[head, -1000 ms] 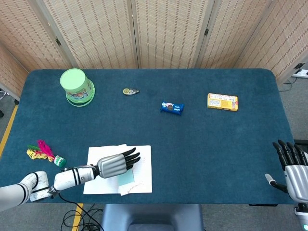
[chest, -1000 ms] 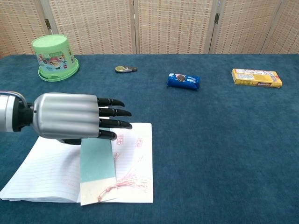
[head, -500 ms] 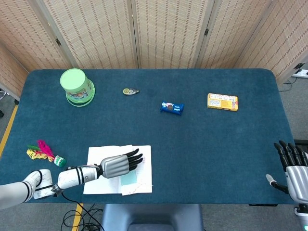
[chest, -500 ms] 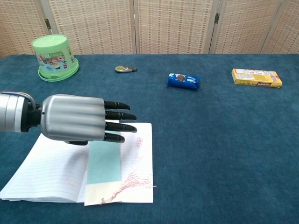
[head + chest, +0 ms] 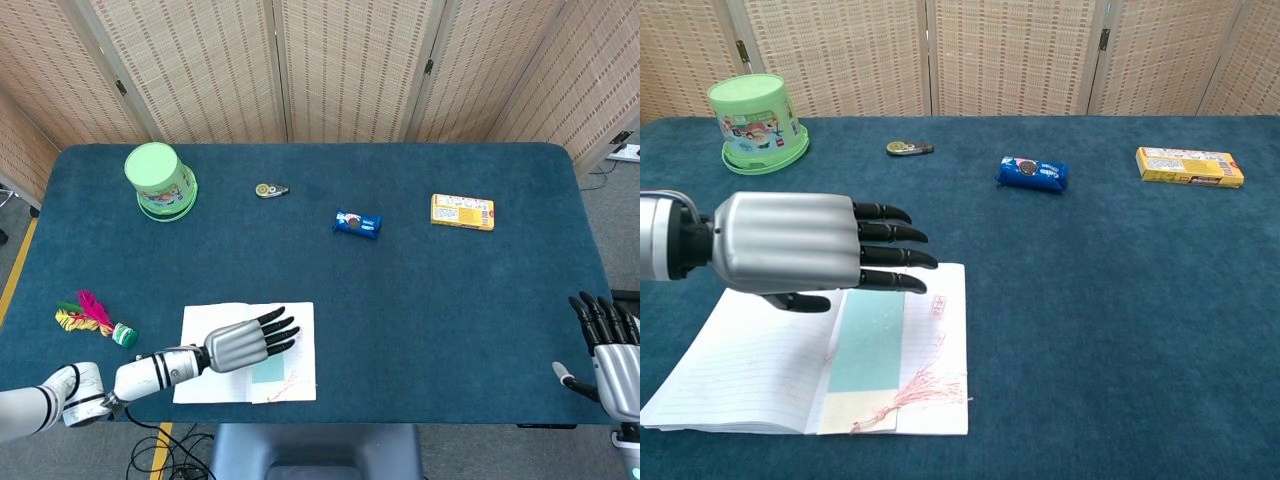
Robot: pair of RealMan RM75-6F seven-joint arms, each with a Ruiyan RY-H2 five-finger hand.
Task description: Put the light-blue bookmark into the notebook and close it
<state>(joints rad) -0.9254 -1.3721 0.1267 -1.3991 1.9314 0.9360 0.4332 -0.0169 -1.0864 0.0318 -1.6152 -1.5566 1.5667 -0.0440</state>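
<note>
Since the earlier frames the light-blue rectangular bookmark [image 5: 868,340] has slid right on the page and straightened, now lying flat across the middle of the open white lined notebook [image 5: 750,365], its pink tassel [image 5: 912,388] trailing over the right page. Left hand [image 5: 790,256] has shifted only slightly; it hovers over the notebook's upper edge, palm down, fingers extended to the right and slightly apart, holding nothing, black fingertips [image 5: 910,260] just past the bookmark's top end. Dark-teal felt-covered table [image 5: 450,300] carries everything. Notebook sits open at the near-left edge of the table. Right hand [image 5: 610,350] is at the far right edge in the head view, off the table, fingers straight up and apart, empty; it does not show in the chest view. Inverted light-green plastic cup with cartoon print [image 5: 755,123] stands at the far left. Yellow rectangular box [image 5: 1189,166] lies far right. Blue snack packet [image 5: 1032,172] lies near the far centre, small round yellow-green tape-like item [image 5: 908,149] left of it. Bright pink, yellow and green feathered shuttlecock [image 5: 92,317] lies on the left, well apart from the notebook.
</note>
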